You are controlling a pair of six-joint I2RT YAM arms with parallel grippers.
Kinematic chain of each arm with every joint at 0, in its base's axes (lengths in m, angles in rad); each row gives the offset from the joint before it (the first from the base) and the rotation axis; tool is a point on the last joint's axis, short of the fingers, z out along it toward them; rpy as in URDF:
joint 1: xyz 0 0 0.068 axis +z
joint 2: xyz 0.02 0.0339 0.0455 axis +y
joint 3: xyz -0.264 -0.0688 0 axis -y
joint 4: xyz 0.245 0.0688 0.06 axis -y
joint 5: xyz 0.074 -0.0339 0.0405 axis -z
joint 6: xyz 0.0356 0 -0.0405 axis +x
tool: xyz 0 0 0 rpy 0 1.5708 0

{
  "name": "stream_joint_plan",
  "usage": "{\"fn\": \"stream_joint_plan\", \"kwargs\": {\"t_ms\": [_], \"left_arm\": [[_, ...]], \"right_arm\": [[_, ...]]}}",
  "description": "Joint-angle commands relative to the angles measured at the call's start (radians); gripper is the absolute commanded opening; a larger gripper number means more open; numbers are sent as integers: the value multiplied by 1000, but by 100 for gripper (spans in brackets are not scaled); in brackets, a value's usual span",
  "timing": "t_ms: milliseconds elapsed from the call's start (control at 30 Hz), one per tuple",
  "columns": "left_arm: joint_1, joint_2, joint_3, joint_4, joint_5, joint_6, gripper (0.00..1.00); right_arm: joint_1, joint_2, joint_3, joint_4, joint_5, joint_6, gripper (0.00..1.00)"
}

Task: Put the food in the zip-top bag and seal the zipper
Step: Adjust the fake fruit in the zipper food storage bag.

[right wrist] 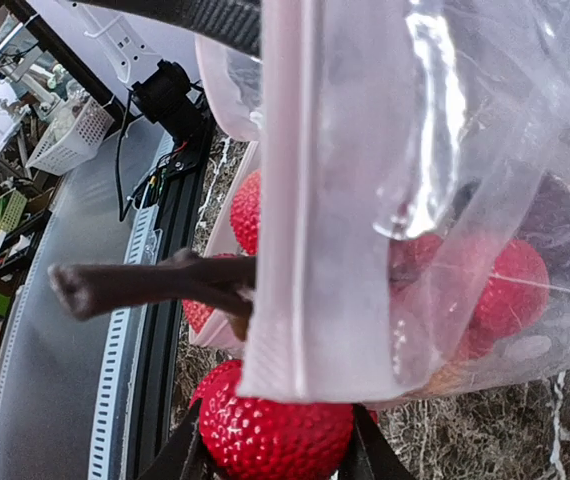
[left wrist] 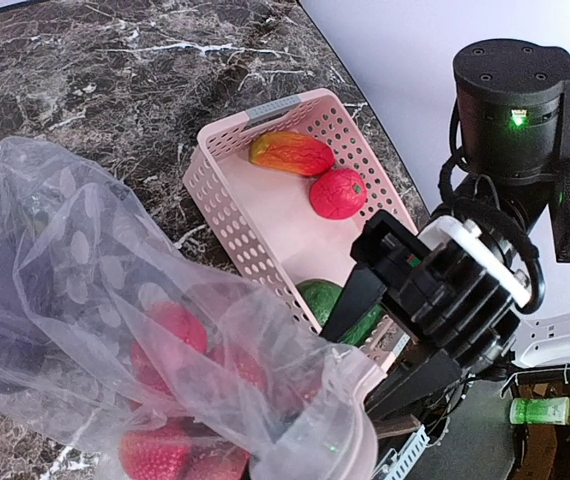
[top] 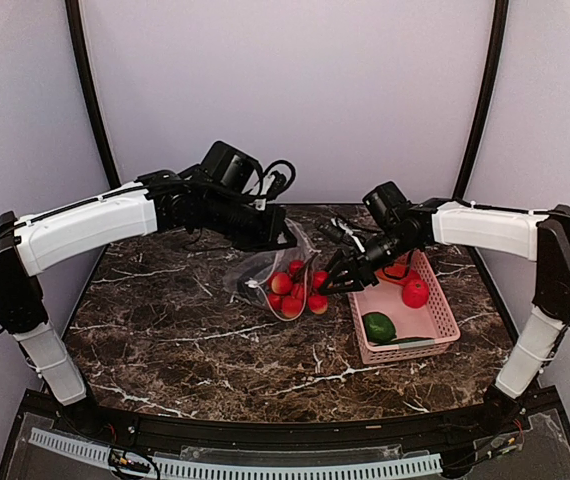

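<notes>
bag [top: 283,272] mid bench [top: 165,330], mouth held up by the shut left pincer [top: 277,238], several red pieces [top: 293,295] inside | right pincer [top: 325,285] grips a lychee [right wrist: 275,432] at the mouth | basket [top: 443,318], right: green piece [top: 378,326], red fruit [top: 415,292], oval [left wrist: 291,153] not yet bagged | zipper [right wrist: 295,250] not sealed

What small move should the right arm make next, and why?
Probably carry the lychee past the pink strip into the bag: it sits between the right gripper's fingers, outside the mouth, while other red pieces are already inside.
</notes>
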Motion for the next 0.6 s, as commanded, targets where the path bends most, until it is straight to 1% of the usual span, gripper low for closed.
{"fn": "stream_joint_plan", "kwargs": {"t_ms": [0, 133, 200, 267, 400, 567], "left_arm": [[1, -46, -17, 36, -1, -14, 1], [0, -45, -23, 33, 1, -17, 1], [0, -45, -26, 30, -2, -17, 1], [0, -45, -28, 23, -19, -13, 1], [0, -45, -28, -9, -76, 7, 1], [0, -32, -26, -50, -137, 32, 1]], "right_arm": [[12, 41, 56, 31, -34, 43, 24], [11, 28, 58, 29, -20, 52, 9], [11, 8, 54, 15, -9, 49, 4], [12, -21, 51, -6, -2, 44, 2], [12, -84, 56, -59, -16, 35, 2], [16, -100, 140, -173, -59, 47, 2]]}}
